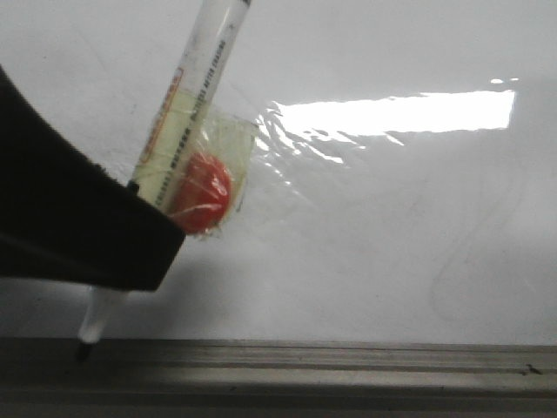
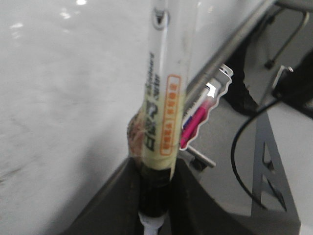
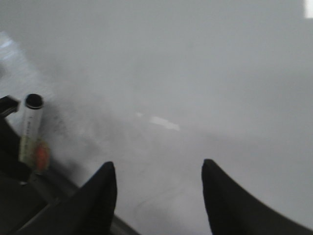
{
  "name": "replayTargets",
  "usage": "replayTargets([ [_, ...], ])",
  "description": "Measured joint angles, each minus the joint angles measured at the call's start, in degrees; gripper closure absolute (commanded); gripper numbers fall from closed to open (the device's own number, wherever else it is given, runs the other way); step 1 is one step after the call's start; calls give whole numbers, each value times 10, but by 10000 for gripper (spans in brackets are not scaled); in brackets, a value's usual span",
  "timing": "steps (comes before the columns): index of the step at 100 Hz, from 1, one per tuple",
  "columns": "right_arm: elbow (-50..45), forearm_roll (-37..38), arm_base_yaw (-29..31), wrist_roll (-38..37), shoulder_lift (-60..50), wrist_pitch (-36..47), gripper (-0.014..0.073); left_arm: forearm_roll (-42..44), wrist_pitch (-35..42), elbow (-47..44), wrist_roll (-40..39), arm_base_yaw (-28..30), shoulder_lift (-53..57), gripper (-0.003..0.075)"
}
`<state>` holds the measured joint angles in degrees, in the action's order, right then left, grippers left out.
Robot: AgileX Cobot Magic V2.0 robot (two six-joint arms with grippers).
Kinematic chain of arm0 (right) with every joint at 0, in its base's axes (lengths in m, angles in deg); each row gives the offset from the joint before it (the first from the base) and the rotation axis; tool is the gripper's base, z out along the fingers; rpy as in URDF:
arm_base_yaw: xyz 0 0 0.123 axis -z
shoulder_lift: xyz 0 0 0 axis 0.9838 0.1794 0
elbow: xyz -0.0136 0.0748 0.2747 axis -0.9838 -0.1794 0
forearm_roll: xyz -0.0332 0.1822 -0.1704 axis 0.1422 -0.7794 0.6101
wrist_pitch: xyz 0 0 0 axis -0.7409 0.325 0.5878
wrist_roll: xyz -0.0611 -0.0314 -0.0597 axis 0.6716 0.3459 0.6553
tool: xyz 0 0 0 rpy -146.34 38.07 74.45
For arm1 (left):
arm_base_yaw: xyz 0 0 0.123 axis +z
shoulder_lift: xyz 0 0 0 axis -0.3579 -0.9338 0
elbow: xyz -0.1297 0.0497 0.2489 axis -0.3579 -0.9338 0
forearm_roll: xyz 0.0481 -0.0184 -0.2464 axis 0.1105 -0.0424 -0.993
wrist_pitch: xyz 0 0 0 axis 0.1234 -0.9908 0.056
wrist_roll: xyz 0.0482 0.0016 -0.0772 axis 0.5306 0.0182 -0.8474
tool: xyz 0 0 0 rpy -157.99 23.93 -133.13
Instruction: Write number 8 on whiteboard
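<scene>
My left gripper [image 1: 144,235] is shut on a whiteboard marker [image 1: 196,78], a clear-and-white barrel with orange print and a red lump taped to it [image 1: 202,192]. The marker leans, and its black tip [image 1: 84,351] is down at the near edge of the whiteboard [image 1: 392,218], right by the grey grooved rail [image 1: 348,366]. In the left wrist view the marker [image 2: 161,98] stands between the closed fingers of the gripper [image 2: 155,196]. No number 8 shows on the board. My right gripper [image 3: 159,169] is open and empty over the whiteboard [image 3: 195,73], with the marker [image 3: 30,127] off to its side.
A wrinkled shiny patch [image 1: 296,139] lies beside the marker, and a faint thin grey curved trace [image 1: 444,279] marks the board's right part. Beyond the board's rail [image 2: 230,49] are a pink-and-white item [image 2: 200,117], a black cable [image 2: 244,142] and metal framing.
</scene>
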<state>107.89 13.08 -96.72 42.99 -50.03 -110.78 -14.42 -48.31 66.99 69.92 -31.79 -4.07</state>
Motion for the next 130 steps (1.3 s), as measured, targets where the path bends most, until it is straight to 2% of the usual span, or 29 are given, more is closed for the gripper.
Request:
replayTargets([
  [10,6,-86,-16,107,13,-38,246,2,-27,0,77,-27,7,741],
  [27,13,-183,-25,236,55,-88,246,4,-39,0,192,-64,7,741],
  [45,13,-264,-29,358,101,-123,246,4,-39,0,227,-71,7,741],
  [73,13,-293,-86,428,153,-124,246,6,4,0,231,-71,7,741],
  [98,28,-294,-136,441,210,-90,235,2,54,0,232,-71,7,741],
  [130,80,-301,-200,482,309,-72,211,0,72,0,233,-71,7,741],
])
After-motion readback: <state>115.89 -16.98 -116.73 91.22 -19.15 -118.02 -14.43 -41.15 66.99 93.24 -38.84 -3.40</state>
